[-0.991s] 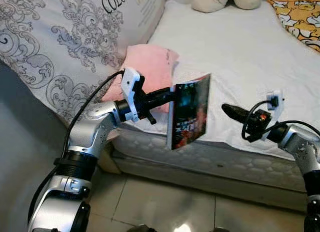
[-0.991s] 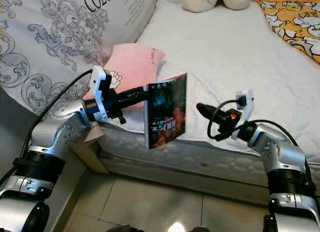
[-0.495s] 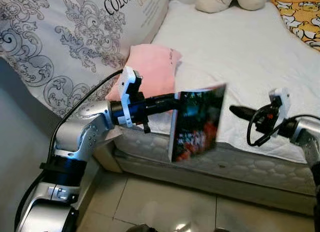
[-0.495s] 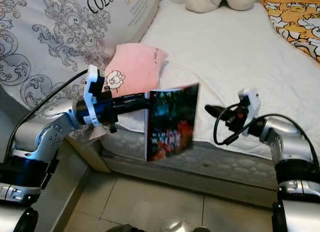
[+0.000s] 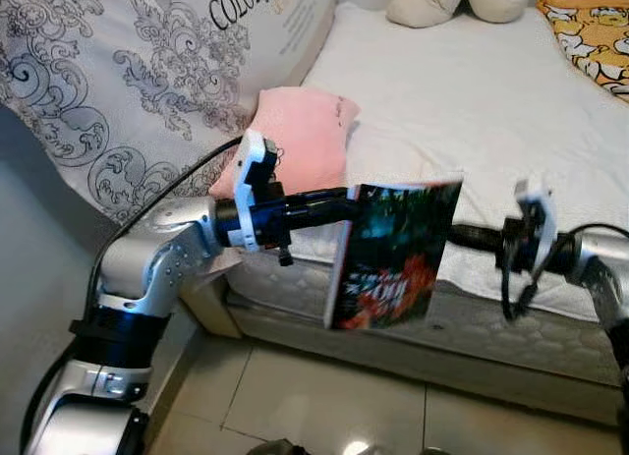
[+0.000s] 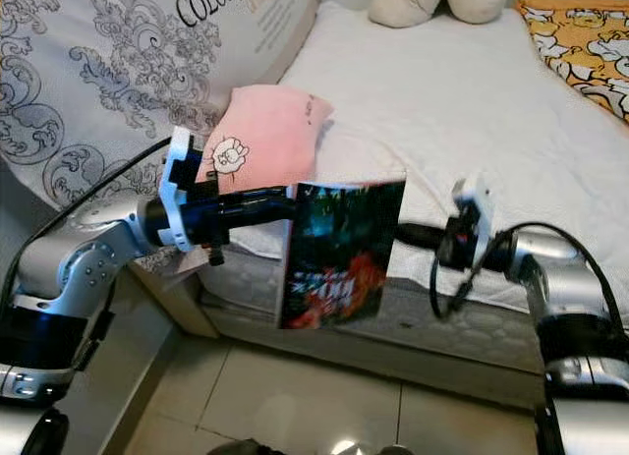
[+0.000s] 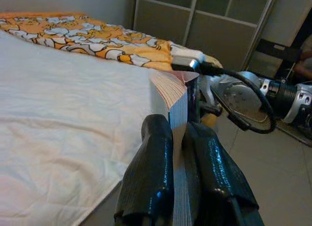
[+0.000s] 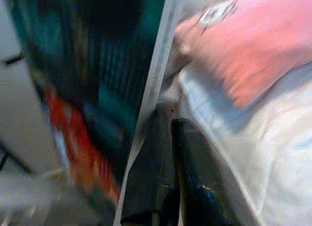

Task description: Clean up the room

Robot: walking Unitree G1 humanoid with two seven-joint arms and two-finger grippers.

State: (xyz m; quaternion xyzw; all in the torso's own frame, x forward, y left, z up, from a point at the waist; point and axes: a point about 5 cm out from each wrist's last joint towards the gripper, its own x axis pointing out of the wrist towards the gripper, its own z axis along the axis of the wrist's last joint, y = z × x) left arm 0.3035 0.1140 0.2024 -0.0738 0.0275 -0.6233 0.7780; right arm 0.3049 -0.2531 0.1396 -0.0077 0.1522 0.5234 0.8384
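A dark book point(image 5: 393, 254) with a red and teal cover hangs in the air in front of the bed's edge, cover facing me. My left gripper point(image 5: 344, 197) is shut on its left edge; in the left wrist view both black fingers point(image 7: 151, 177) clamp the page block point(image 7: 176, 96). My right gripper point(image 5: 462, 237) reaches in from the right, and its tips meet the book's right edge. In the right wrist view its fingers point(image 8: 187, 167) lie pressed together beside the book's cover point(image 8: 87, 89), with nothing between them.
The white mattress point(image 5: 472, 91) runs behind the book, with a pink pillow point(image 5: 300, 136) near its corner. A grey patterned duvet point(image 5: 147, 72) lies at the left, a plush toy point(image 5: 462, 1) and an orange blanket point(image 5: 595, 32) at the back. Tiled floor point(image 5: 324, 396) lies below.
The left gripper has carried the book a little to the right and turned its cover more toward me. The right gripper has turned, and the book's right edge has come to its tips.
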